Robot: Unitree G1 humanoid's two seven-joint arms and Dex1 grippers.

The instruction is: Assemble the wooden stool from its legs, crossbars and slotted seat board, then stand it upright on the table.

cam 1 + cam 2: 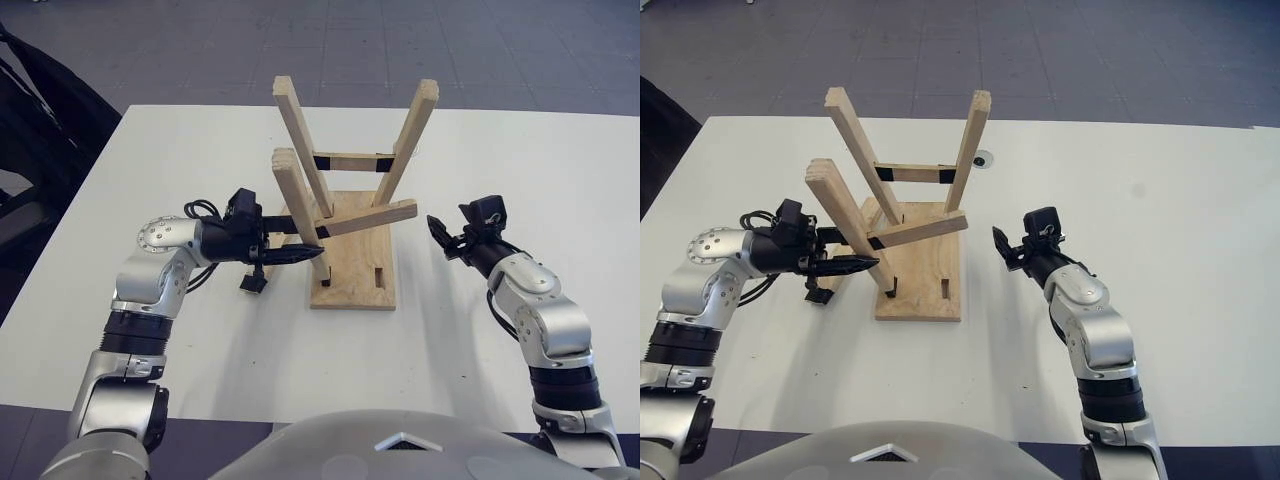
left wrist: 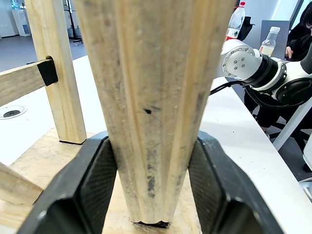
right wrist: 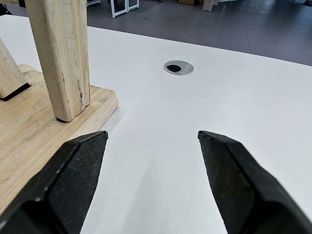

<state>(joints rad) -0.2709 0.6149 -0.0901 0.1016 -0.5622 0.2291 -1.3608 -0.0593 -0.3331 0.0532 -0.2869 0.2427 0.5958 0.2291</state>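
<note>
Left gripper (image 1: 305, 242) is clamped on the near leg (image 1: 292, 190), around its middle, where your grip likely steadies the joint in its slot. That leg stands tilted on the seat board (image 1: 355, 285), which lies flat, underside up, near the middle of the table (image 1: 520, 150). From the board's far end rise the far left leg (image 1: 300, 140) and the far right leg (image 1: 408, 140), joined by a back crossbar (image 1: 352, 161). A front crossbar (image 1: 365, 217) juts from the held leg toward the right. One slot (image 1: 381, 272) near the right front corner sits unfilled. Right gripper (image 1: 440, 238) hovers just beside the board's right edge, fingers apart and holding nothing, probably placed to brace the board.
</note>
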